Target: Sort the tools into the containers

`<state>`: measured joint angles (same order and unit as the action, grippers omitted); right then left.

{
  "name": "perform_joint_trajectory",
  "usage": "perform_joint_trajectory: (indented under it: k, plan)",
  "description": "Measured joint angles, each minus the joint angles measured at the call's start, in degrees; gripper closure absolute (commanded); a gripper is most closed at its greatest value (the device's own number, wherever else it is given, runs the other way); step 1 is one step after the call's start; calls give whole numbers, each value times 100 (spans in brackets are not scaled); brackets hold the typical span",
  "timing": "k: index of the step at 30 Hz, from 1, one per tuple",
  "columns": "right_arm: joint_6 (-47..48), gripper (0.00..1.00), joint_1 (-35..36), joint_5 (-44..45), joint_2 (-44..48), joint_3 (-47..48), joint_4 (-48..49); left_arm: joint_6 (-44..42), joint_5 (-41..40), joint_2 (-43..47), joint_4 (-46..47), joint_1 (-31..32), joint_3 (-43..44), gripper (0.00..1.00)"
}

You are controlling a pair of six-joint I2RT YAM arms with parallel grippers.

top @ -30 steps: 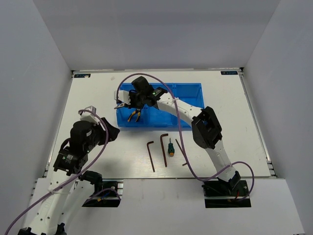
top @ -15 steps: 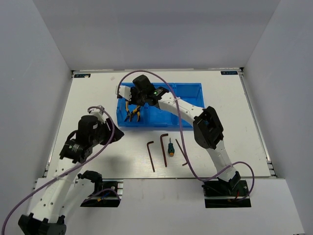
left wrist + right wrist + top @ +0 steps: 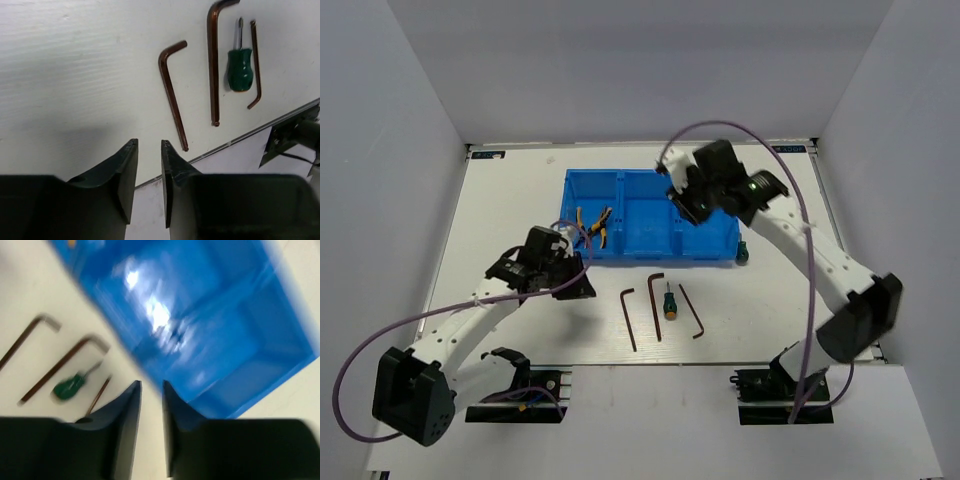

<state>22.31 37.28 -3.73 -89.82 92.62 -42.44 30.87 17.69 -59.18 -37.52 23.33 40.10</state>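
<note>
- Above the counter's [image 3: 500, 220] near half, left of centre, the left gripper [image 3: 578, 285] hangs with its jaws drawn close together; the wrist view shows a slim gap and nothing between the fingers [image 3: 127, 170].
- Just to the right of that gripper, close to the near edge, three dark hex keys [image 3: 628, 318] [image 3: 656, 303] [image 3: 692, 311] lie side by side on the counter, well apart from its fingertips.
- A stubby green-handled screwdriver [image 3: 668, 302] rests between the middle and right hex keys, its tip pointing toward the far edge.
- Toward the far edge, right of centre, the right gripper [image 3: 682, 205] hovers over the blue bin [image 3: 650, 252], about at the divider between its middle and right compartments.
- Its jaws also stand nearly together and hold nothing; the wrist view is blurred, showing mostly blue bin floor [image 3: 215, 330].
- Yellow-handled pliers [image 3: 592, 225] lie in the bin's left compartment.
- A small dark green-tipped tool [image 3: 742, 252] sits on the counter just beside the bin's near right corner.
</note>
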Motion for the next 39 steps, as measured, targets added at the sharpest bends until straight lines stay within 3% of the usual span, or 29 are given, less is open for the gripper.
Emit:
perform_joint_trajectory:
  k: [2,4,7,8,9,19,26,32,36,39]
  plan:
    - [-136,84,-175,-66,511,-699,-372,4,-17,-210,116,278,0,60]
    - [-291,84,-400,-120,798,-1235,-555,28,-72,-417,223,577,2,55]
    - [-544,60,-955,-114,1095,-1915,-647,153,-317,-741,356,1054,4,48]
    - [-640,44,-1172,-92,1187,-2096,-682,201,-435,-833,369,1185,4,46]
    - [-752,40,-1360,-74,1252,-2218,-717,264,-560,-927,389,1316,4,46]
    - [-1478,39,-2870,-457,1591,-2765,-678,859,-1917,-1923,636,2170,348,45]
    - [-1749,39,-3368,-796,1626,-3023,-544,1161,-2649,-2800,658,2671,1075,45]
    - [-1882,39,-3657,-1056,1644,-3165,-400,1513,-3073,-3077,555,2957,1147,45]
    - [-1928,39,-3866,-1196,1644,-3167,-345,1696,-3265,-3368,435,3091,1241,49]
    - [-1956,40,-3991,-1294,1644,-3167,-289,1766,-3429,-3563,367,3206,1423,60]
